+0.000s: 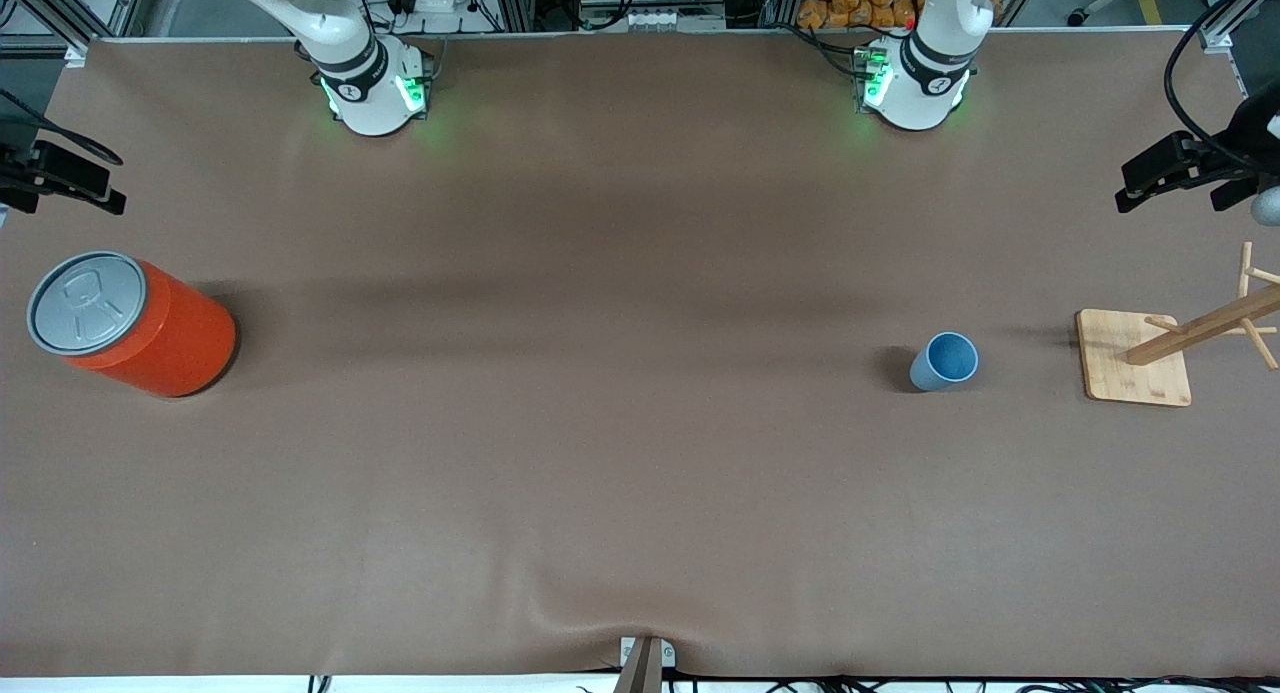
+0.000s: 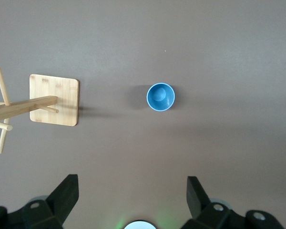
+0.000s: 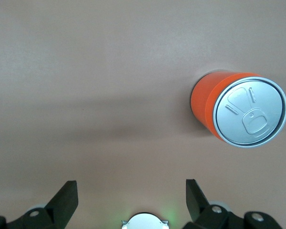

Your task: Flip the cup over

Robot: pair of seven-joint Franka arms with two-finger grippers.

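Note:
The small light blue cup (image 1: 943, 361) stands on the brown table toward the left arm's end, mouth up, with its darker blue inside showing. It also shows in the left wrist view (image 2: 160, 97). My left gripper (image 2: 132, 180) is open and empty, high above the table, with the cup well clear of its fingers. My right gripper (image 3: 131, 183) is open and empty, high above bare table at the right arm's end. Both hands show in the front view, at its side edges, as do the arm bases.
A large orange can with a grey lid (image 1: 130, 323) stands toward the right arm's end and shows in the right wrist view (image 3: 238, 109). A wooden peg rack on a square base (image 1: 1135, 358) stands beside the cup, closer to the table's end; it also shows in the left wrist view (image 2: 54, 99).

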